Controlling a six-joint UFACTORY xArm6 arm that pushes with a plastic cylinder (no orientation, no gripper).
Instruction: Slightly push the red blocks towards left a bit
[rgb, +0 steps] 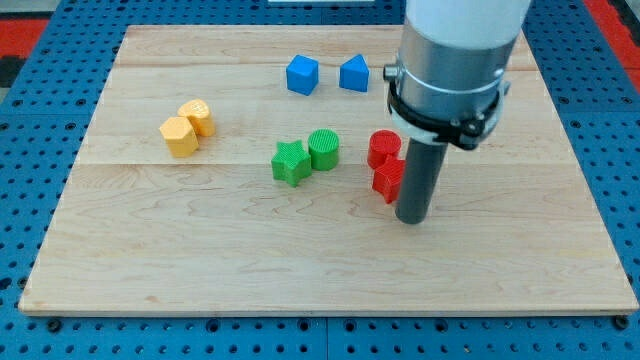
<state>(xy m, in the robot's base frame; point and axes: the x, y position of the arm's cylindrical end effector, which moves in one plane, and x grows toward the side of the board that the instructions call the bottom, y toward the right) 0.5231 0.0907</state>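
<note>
Two red blocks sit right of the board's middle: a red cylinder (382, 148) and, just below it, a second red block (387, 181) whose shape I cannot make out, partly hidden by the rod. My tip (412, 217) rests on the board right against that lower red block, on its right and slightly toward the view's bottom. The arm's grey and white body (450, 60) hangs above, covering the board's upper right.
A green star (290, 162) and green cylinder (324, 148) sit just left of the red blocks. A blue cube (301, 75) and blue triangular block (354, 73) lie near the top. Two yellow blocks (187, 127) sit at the left. The wooden board (200, 250) is ringed by blue pegboard.
</note>
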